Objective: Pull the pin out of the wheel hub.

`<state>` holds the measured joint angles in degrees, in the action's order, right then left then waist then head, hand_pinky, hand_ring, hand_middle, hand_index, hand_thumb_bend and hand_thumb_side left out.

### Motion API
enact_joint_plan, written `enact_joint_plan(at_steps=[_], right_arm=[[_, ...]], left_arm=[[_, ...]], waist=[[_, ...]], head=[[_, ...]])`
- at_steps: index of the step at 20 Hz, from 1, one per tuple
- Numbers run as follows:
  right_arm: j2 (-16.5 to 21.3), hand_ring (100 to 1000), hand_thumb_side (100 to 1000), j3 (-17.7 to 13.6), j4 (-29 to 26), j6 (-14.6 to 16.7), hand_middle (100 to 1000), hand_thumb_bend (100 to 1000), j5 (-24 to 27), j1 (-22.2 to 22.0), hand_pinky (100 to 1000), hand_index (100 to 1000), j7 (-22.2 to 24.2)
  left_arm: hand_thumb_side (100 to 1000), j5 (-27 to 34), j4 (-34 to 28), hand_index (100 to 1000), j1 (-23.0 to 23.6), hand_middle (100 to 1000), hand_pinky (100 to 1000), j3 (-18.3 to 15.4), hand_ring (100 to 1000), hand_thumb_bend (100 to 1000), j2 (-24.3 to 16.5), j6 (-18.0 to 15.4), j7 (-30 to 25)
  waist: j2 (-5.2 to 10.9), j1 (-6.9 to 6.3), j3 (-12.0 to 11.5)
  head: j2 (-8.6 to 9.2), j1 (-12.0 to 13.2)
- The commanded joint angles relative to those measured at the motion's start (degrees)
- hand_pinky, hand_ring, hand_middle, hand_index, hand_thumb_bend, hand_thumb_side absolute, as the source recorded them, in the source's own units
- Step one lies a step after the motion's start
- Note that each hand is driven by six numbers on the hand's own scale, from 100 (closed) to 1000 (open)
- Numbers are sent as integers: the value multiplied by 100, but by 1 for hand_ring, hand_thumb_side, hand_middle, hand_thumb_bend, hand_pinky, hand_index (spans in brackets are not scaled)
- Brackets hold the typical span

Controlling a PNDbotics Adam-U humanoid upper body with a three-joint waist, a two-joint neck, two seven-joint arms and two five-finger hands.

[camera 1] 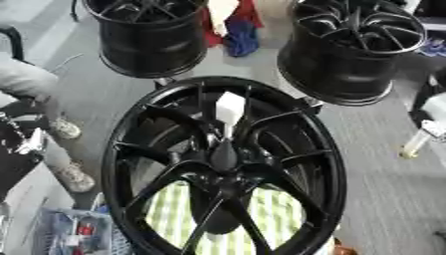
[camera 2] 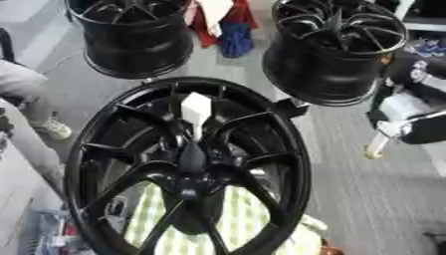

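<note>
Large black wheel hub (camera 1: 223, 167) fills the centre, spokes meeting at a dark central boss. A white pin (camera 1: 229, 110) rises from the boss toward 12 o'clock, tapering downward. Two more black rims: one at 11 o'clock (camera 1: 150, 35), one at 1 o'clock (camera 1: 348, 47). Green-and-white checked cloth (camera 1: 266, 214) shows through the lower spokes. The right robot hand appears at the right edge, but finger state cannot be told.

Open gaps between hub spokes (camera 1: 270, 164)

It looked like a wheel workshop: a large glossy black multi-spoke alloy wheel hub (camera 1: 224, 169) stood in front, two more black alloy rims (camera 1: 150, 35) (camera 1: 353, 47) sat above the grey floor (camera 1: 383, 189) behind, beside crumpled red and blue rags (camera 1: 237, 32).
</note>
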<state>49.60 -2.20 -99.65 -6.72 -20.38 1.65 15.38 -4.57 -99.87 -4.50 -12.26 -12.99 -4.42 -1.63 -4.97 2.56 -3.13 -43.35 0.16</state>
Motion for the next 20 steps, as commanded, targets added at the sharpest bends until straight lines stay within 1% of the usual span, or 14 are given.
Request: enact_joint_plan(at_steps=[1,2,3,5,8,9,14,20], right_arm=[[-429,843,239,-584,330,-234,850,140,-599,-266,895,898,-469],[-609,848,270,-717,375,-278,853,144,-654,-374,902,898,-682],[-779,847,321,-836,399,-313,854,139,-666,-459,904,896,-904],[-1125,831,327,-1056,396,-367,844,113,-631,-591,897,890,-1395],[-1496,817,320,-1206,311,-344,833,100,-498,-694,884,884,-1959],[-1577,805,300,-1219,280,-324,825,100,-459,-714,871,882,-2081],[-2003,778,268,-1203,35,-175,805,100,-252,-752,848,872,-2502],[-2329,728,243,-1163,-96,-25,770,100,75,-736,793,859,-2883]], left_arm=[[319,-13,-101,813,-25,685,641,-66,629,213,-44,-6,40],[319,-14,-105,813,-22,685,641,-74,629,213,-40,-7,50],[318,-14,-107,813,-20,685,641,-83,629,213,-34,-6,59],[319,-11,-105,812,-22,685,641,-90,629,212,-16,-3,71],[319,-4,-97,812,-27,685,641,-83,629,212,3,-2,65],[319,-2,-94,812,-28,685,641,-82,629,211,6,-3,63],[319,11,-80,812,-27,685,641,-76,629,210,28,-5,55],[319,22,-85,812,-26,685,640,-86,629,209,44,-8,69]], waist=[[33,-21,9],[29,-29,4],[26,-38,2],[24,-53,1],[30,-65,-3],[34,-67,-4],[52,-86,-17],[43,-105,-34]], head=[[-30,-6],[-29,-2],[-30,4],[-33,14],[-39,23],[-44,23],[-57,20],[-42,34]])
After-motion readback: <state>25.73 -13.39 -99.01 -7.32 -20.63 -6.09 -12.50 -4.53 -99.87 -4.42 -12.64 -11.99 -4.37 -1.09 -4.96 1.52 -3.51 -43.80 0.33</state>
